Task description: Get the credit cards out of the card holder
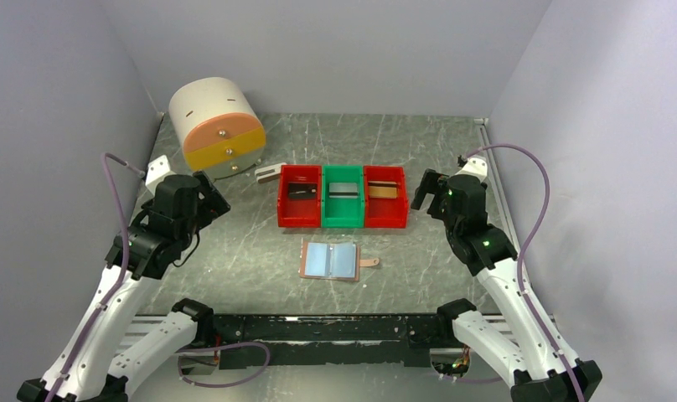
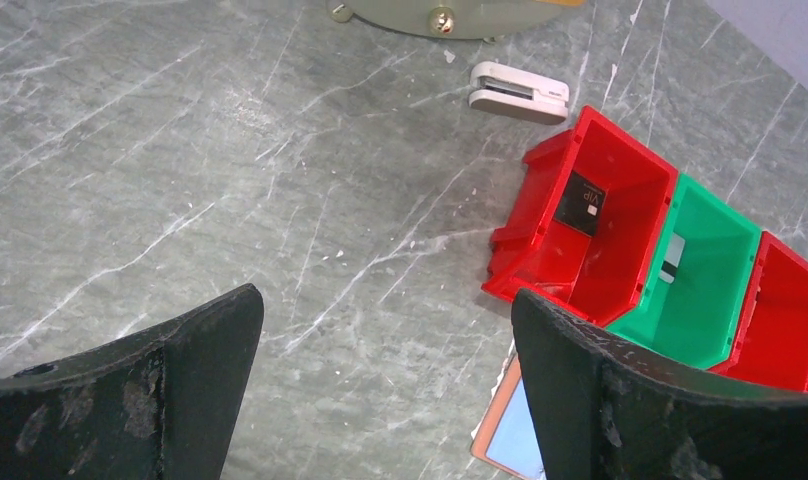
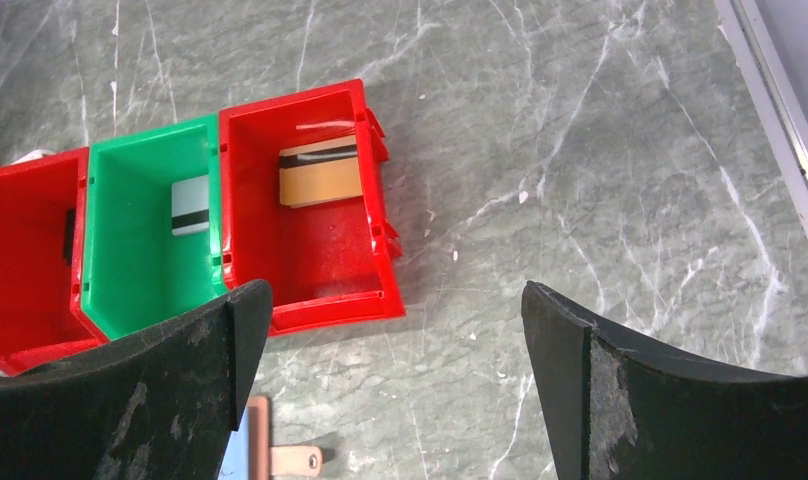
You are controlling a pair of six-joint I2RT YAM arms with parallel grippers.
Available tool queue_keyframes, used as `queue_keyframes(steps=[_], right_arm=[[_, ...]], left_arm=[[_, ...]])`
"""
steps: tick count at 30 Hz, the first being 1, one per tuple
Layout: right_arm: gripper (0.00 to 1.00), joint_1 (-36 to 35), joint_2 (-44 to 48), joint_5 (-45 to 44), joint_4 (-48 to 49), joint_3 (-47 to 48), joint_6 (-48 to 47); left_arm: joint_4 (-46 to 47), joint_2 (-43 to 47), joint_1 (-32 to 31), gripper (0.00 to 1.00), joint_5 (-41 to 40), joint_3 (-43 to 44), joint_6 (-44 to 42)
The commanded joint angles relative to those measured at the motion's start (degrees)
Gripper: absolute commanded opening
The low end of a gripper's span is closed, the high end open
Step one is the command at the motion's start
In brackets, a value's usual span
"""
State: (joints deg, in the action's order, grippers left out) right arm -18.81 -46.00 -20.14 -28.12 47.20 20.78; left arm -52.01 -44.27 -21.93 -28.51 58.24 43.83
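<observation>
The tan card holder lies open on the table in front of the bins, pale blue pockets up, its strap tab pointing right. Three credit cards rest in the bins: a black one, a grey-white one and a gold-brown one. My left gripper hovers open to the left of the bins, nothing between its fingers. My right gripper hovers open to their right, also empty. A corner of the card holder shows by the left gripper's right finger.
A red bin, a green bin and another red bin stand in a row mid-table. A round drum with orange and yellow drawer fronts sits back left, a small grey-white block beside it. Walls close in on three sides.
</observation>
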Motion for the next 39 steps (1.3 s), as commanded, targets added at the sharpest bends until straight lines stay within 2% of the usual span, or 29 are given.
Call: queue_keyframes(steps=[1, 18, 39], right_arm=[[0.99, 0.4, 0.5, 0.3, -0.5, 0.7, 0.3], [1.0, 0.4, 0.8, 3.0, 0.5, 2.5, 0.8], [1.0, 0.3, -0.9, 2.1, -1.1, 3.1, 1.5]], left_arm=[[2.0, 0.9, 0.3, 1.0, -0.9, 0.3, -0.9], [2.2, 1.2, 0.3, 1.0, -2.4, 0.9, -0.7], [1.9, 0.8, 0.4, 1.0, -2.0, 1.6, -1.1]])
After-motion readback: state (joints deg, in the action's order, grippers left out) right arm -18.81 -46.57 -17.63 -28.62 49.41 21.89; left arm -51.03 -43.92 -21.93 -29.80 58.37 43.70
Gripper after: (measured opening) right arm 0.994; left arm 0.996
